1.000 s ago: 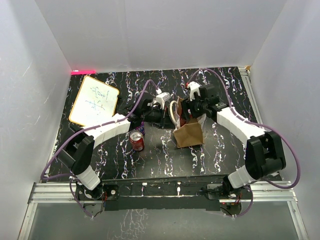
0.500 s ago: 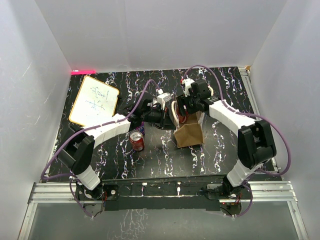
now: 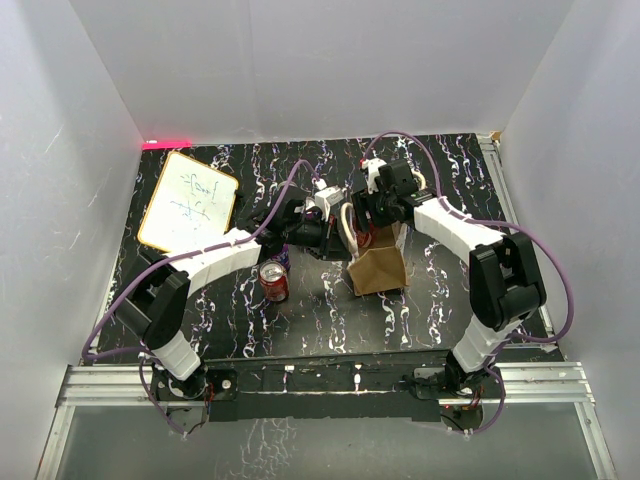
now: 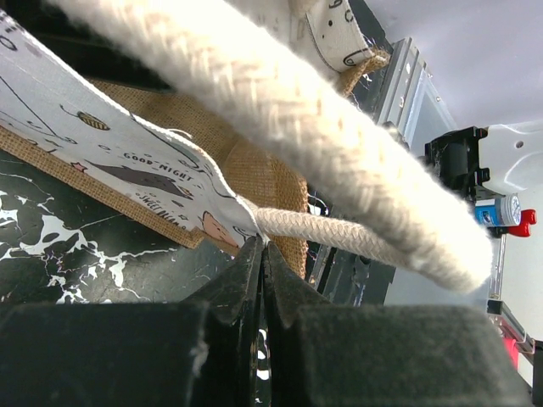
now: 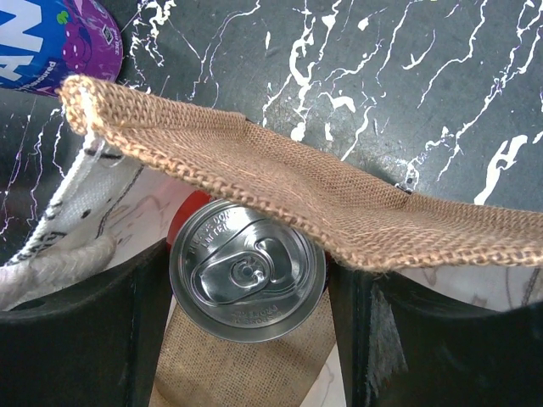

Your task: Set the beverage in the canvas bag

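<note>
The canvas bag stands at the table's middle, tan burlap with cream rope handles. My left gripper is shut on the bag's rim where a rope handle meets the printed panel; in the left wrist view the jaws are pressed together there. My right gripper is shut on a red beverage can, silver top facing the camera, held at the bag's mouth just under the burlap rim. The can's body is mostly hidden.
A second red can stands on the table left of the bag. A purple can lies beside the bag near the left gripper. A whiteboard lies at the back left. White walls enclose the table.
My right gripper with the can has shifted a little left and back at the bag's mouth, and the right arm's elbow has swung inward. The left arm has not moved.
</note>
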You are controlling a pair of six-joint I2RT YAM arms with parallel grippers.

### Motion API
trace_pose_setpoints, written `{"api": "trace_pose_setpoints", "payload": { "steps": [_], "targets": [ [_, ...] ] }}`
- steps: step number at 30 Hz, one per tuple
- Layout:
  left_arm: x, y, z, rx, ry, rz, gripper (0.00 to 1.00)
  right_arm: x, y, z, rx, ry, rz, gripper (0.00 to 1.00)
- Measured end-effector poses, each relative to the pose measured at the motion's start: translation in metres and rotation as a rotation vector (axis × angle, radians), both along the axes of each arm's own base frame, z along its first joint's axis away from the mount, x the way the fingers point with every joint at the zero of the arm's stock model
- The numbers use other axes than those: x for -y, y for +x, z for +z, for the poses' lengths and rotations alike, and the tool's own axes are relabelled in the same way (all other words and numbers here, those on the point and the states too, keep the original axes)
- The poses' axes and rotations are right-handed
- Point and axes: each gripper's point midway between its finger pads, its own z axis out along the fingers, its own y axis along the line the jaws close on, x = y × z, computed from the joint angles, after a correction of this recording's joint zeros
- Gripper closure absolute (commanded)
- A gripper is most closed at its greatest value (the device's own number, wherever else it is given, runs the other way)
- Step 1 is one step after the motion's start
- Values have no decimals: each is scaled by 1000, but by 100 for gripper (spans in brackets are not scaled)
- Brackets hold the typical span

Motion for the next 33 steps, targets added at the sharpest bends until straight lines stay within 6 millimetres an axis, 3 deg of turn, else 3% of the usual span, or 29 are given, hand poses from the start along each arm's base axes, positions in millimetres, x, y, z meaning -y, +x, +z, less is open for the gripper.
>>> {"api": "trace_pose_setpoints", "payload": {
  "steps": [10,17,25,33],
  "targets": [
    [1,1,1,14,-6,-3,100,-7,9,0,9,3,7,69],
    [0,3,0,23,-6,-1,100,-14,19,0,18,21,18,52],
    [0,3,0,25,-7,-3,100,-20,18,1,19,47,45,32],
    [0,3,0,24,-7,-4,100,-27,10,4,14,86,82,22]
  ]
}}
